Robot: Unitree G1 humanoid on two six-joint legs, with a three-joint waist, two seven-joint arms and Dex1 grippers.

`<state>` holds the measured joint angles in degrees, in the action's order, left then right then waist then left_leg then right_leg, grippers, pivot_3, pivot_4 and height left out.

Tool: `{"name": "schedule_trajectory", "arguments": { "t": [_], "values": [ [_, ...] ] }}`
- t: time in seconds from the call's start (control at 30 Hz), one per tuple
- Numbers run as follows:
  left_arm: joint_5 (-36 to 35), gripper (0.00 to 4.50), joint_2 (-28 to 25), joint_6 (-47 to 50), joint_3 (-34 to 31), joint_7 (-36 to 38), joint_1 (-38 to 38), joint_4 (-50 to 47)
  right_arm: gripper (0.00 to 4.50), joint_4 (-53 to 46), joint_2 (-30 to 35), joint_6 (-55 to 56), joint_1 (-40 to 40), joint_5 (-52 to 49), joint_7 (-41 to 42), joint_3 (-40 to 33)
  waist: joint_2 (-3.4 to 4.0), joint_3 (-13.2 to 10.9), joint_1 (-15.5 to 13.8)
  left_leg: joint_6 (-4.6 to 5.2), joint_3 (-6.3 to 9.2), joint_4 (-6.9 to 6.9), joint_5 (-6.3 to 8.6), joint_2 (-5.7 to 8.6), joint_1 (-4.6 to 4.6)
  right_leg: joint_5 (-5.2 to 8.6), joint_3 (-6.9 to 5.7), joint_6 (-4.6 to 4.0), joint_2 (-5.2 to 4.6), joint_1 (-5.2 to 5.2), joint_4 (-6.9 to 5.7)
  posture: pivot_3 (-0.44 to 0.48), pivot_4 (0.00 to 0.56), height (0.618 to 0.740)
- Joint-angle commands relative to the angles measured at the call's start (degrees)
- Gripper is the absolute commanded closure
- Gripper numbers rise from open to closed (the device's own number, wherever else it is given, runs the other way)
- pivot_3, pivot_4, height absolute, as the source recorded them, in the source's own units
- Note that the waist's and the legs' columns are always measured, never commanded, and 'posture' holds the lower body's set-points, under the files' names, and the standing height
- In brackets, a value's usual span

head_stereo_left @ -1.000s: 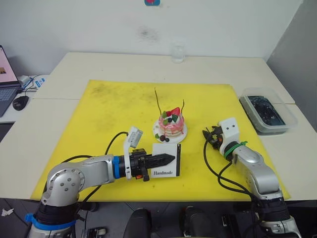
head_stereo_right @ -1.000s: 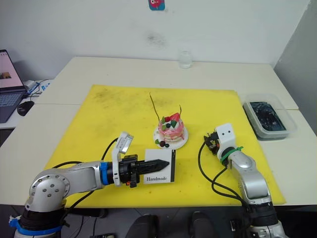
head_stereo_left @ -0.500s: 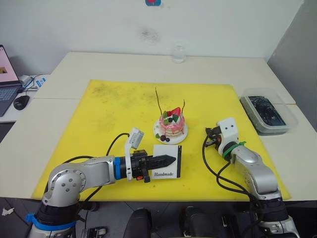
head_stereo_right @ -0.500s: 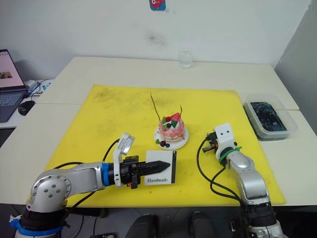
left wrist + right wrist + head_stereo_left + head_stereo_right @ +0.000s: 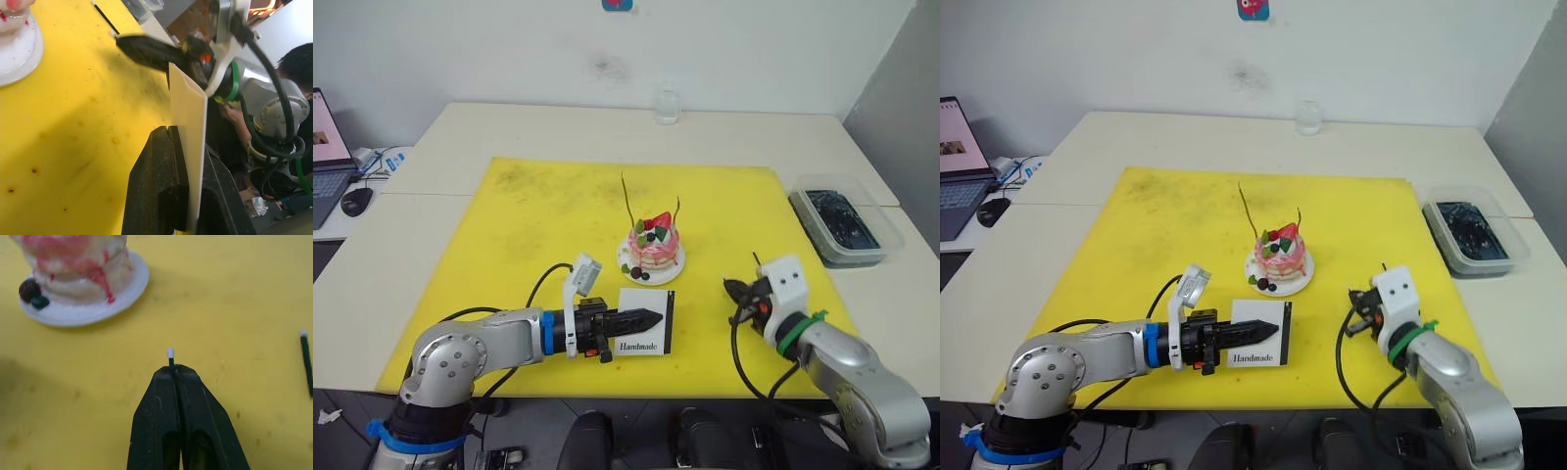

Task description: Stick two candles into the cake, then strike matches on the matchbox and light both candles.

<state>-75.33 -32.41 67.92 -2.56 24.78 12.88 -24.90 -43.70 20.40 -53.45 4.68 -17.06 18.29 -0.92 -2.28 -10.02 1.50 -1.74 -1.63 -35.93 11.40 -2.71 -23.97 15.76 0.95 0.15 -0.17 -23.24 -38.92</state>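
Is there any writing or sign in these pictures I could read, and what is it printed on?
"Handmade": black print on the white matchbox, held upright on the yellow mat by the left gripper.
The small red and blue sticker on the wall: too small to read.
The laptop screen: too small to read.

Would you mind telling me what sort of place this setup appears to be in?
Probably an office or lab room set up for robot tests: plain pale tables pushed together under a bare white wall, a laptop and mouse at the side, and a stained yellow mat as the work surface.
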Motion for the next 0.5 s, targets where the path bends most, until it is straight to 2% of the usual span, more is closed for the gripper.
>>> {"name": "schedule_trajectory", "arguments": {
  "t": [0.03, 0.23, 0.5],
  "values": [
    [0.53, 4.5, -0.59, -0.84, 0.28, 1.73, 1.02, -0.59, 4.47, -2.08, 0.33, 7.54, 4.26, 0.41, 1.74, 2.7, 0.0, 0.0, 0.01, 0.0, 0.01, 0.0, 0.0, 0.0, 0.0, 0.0, -0.01, -0.01, 0.0, 0.0, 0.0, 0.0, 0.15, 0.74],
    [1.54, 4.5, -1.07, -0.49, 0.14, 2.91, 1.11, -0.59, 4.47, 4.85, -0.32, 19.07, 6.74, 4.39, 1.64, 5.91, 0.01, -0.01, 0.19, 0.0, 0.0, -0.01, 0.0, 0.0, 0.04, 0.13, 0.01, -0.23, 0.0, 0.0, 0.01, 0.0, 0.15, 0.74],
    [2.15, 4.5, -1.66, -0.85, -0.24, 2.88, 0.14, -1.19, 4.47, 10.25, -1.74, 24.17, 7.6, 5.35, 1.35, 6.77, 0.01, -0.01, 0.12, -0.01, -0.01, 0.03, 0.01, -0.01, 0.02, 0.09, 0.0, -0.14, 0.0, 0.0, 0.03, 0.0, 0.15, 0.74]
  ]
}}
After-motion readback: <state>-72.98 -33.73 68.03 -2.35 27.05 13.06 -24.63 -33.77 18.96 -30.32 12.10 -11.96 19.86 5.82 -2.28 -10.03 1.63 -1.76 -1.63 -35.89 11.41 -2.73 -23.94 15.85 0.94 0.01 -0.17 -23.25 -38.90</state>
